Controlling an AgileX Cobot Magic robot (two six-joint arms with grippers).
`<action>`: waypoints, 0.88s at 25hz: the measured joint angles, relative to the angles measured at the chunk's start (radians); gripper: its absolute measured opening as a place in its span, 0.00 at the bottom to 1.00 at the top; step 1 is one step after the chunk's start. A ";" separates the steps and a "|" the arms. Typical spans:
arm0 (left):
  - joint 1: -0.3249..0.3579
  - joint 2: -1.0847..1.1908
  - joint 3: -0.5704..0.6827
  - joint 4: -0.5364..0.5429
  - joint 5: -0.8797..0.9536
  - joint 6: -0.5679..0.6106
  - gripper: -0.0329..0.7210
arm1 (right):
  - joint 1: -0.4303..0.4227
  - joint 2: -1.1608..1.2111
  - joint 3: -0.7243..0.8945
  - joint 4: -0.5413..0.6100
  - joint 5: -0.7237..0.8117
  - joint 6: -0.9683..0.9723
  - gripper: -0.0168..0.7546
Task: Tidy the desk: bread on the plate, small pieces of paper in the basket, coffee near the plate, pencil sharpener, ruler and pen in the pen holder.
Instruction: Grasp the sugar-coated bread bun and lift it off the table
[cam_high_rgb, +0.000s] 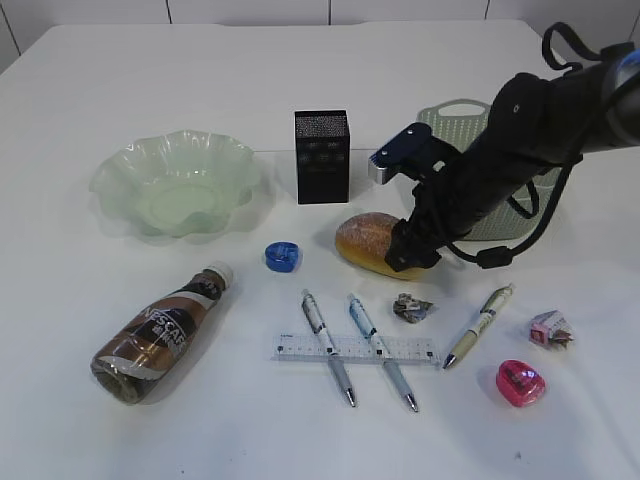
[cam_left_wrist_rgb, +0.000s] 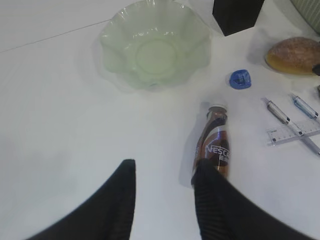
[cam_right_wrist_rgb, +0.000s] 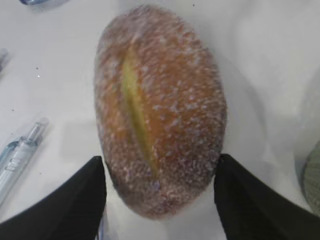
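Straddling the bread (cam_right_wrist_rgb: 160, 115), the right gripper (cam_right_wrist_rgb: 160, 200) is standing wide open, fingers flanking the loaf's sides, contact unclear. Bare table (cam_high_rgb: 300, 70) is stretching across the frame's upper part. The left gripper (cam_left_wrist_rgb: 162, 200) is hovering part-open, holding nothing.

The black right arm (cam_high_rgb: 520, 150) is angled down from the upper right, its right gripper (cam_right_wrist_rgb: 160, 195) spread wide. The left gripper (cam_left_wrist_rgb: 165, 195) is held half open, empty.

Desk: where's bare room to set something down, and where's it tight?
Free: the far strip behind the green plate and pen holder; the left edge beside the coffee bottle. Crowded: front right, with pens lying across the ruler, paper scraps and pink sharpener.
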 joint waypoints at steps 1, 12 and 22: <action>0.000 0.000 0.000 0.002 0.000 0.000 0.41 | 0.000 0.011 0.000 0.000 0.000 0.000 0.71; 0.000 0.000 0.000 0.012 0.002 0.000 0.41 | 0.000 0.053 -0.012 0.011 -0.002 -0.002 0.62; 0.000 0.000 0.000 0.014 0.005 0.000 0.41 | 0.000 0.053 -0.012 0.025 -0.019 -0.024 0.51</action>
